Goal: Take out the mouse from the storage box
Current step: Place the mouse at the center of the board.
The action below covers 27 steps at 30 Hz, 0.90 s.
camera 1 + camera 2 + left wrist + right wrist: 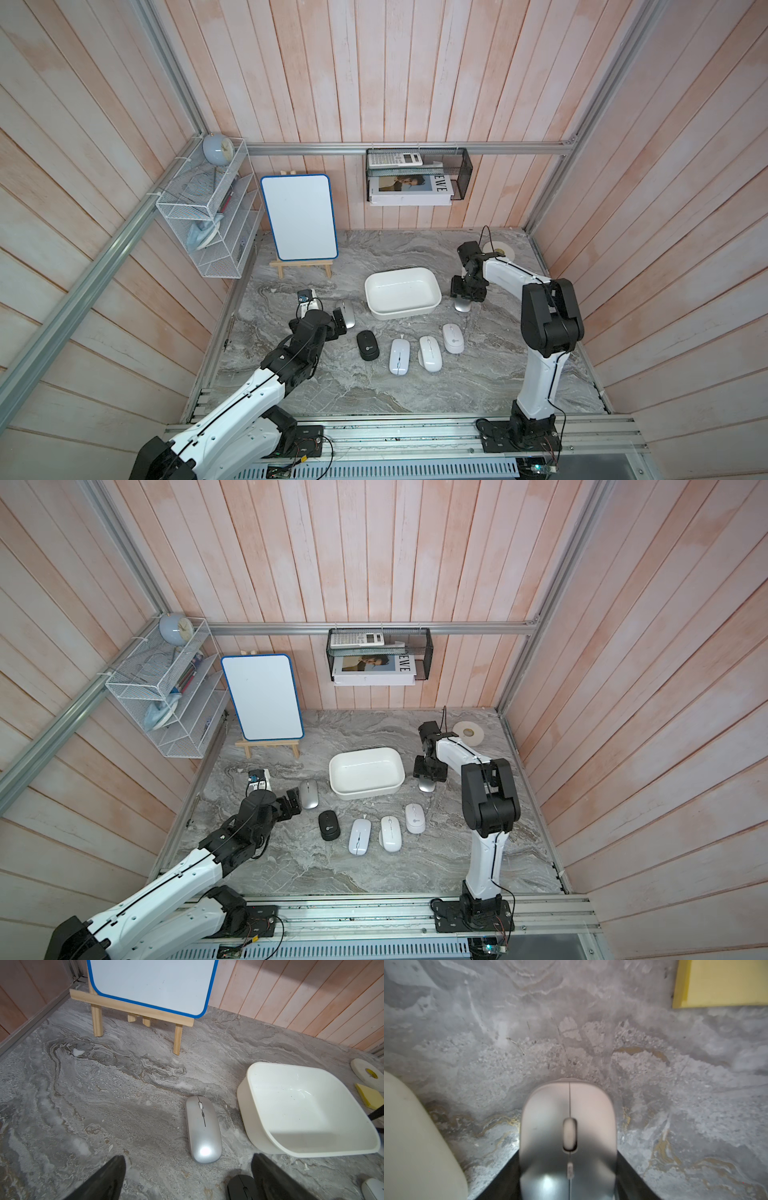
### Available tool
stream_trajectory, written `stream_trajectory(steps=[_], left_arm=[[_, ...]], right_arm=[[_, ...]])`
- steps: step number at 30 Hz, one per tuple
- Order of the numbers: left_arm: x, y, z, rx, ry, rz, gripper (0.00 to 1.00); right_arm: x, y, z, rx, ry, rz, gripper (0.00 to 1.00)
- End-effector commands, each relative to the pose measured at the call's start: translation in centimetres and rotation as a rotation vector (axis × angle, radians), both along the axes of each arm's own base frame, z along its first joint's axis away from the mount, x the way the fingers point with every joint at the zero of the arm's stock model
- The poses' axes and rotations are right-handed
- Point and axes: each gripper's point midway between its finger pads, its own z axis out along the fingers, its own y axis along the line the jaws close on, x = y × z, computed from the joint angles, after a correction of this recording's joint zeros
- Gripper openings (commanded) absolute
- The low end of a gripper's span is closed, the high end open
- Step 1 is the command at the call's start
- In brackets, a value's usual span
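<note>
Seen from above with 12 o'clock at the back wall, the shallow white plastic storage box with rounded corners sits mid-worktop on the grey marbled worktop, its long sides running from 9 to 3 o'clock. The right pincer hangs just beside the box at its 3 o'clock side, pointing down, and is clamped on a smooth silver computer mouse - its black fingers press against both flanks of the mouse, whose nose and scroll wheel jut out ahead of them. That mouse is outside the box, close to its outer wall; whether it touches the worktop or hangs a little clear of it cannot be told. The left pincer is raised at the box's 8 o'clock with its 2 jaws spread wide and nothing between them; a second silver mouse lies flat on the worktop just ahead of it, between the pincer and the box. At the box's 6 o'clock a loose row of 4 more mice lies on the worktop - a black oval mouse, then 3 white mice running toward 4 o'clock. A blue-framed whiteboard on a small wooden easel stands at 10 o'clock, a white roll of tape lies at 2 o'clock behind the right arm, and a yellow pad of sticky notes lies near that roll.
</note>
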Motion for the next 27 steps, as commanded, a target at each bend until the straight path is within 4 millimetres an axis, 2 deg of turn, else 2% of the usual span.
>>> stream_trajectory(steps=[1, 8, 11, 15, 21, 27], left_arm=[[0.2, 0.2, 0.2, 0.014, -0.016, 0.009, 1.0], [0.1, 0.2, 0.3, 0.011, -0.018, 0.008, 1.0], [0.1, 0.2, 0.4, 0.009, -0.02, 0.008, 1.0], [0.1, 0.2, 0.4, 0.009, -0.022, 0.008, 1.0], [0.0, 0.4, 0.6, 0.008, -0.027, 0.015, 1.0], [-0.6, 0.7, 1.3, -0.015, -0.053, 0.017, 1.0]], right_arm=[[0.0, 0.1, -0.2, -0.005, 0.026, 0.003, 0.58], [-0.3, 0.0, -0.4, -0.018, 0.041, -0.001, 0.67], [-0.5, -0.1, -0.2, -0.019, 0.036, -0.004, 0.74], [-0.5, -0.1, 0.6, -0.02, 0.025, -0.007, 0.77], [-1.4, 0.2, 4.1, -0.048, -0.029, 0.026, 0.79], [-4.1, 0.8, 8.1, -0.086, -0.104, 0.067, 0.81]])
